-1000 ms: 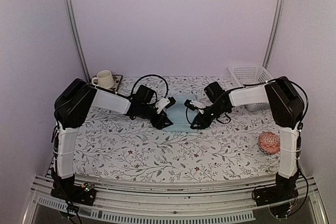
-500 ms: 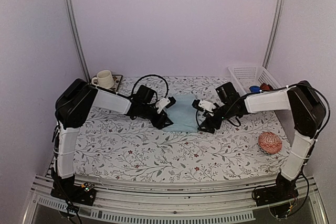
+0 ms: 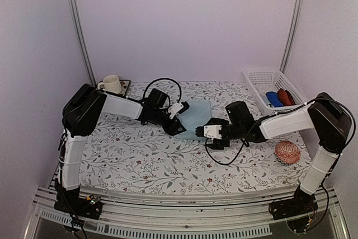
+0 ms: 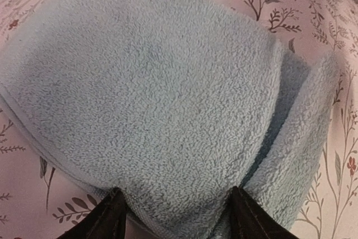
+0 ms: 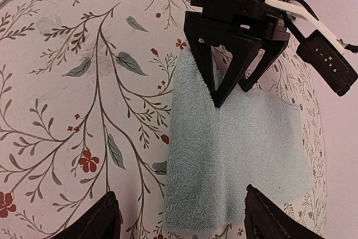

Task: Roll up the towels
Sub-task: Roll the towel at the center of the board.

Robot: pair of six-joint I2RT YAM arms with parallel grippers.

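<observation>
The towel (image 3: 194, 117) lies mid-table (image 3: 145, 160), toward the back. The left gripper (image 3: 180, 127) is at its left edge, and the right gripper (image 3: 197, 132) is over its near right corner. Mug (image 3: 111, 84) — back left corner. Basket (image 3: 258, 78) — back right. The ball (image 3: 287, 152) sits before the basket, near the right edge.

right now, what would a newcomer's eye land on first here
The pale blue towel lies in the middle, partly folded, with the left gripper and right gripper both open at its edges. An orange patterned ball sits at the right, nearer than the white basket.
</observation>
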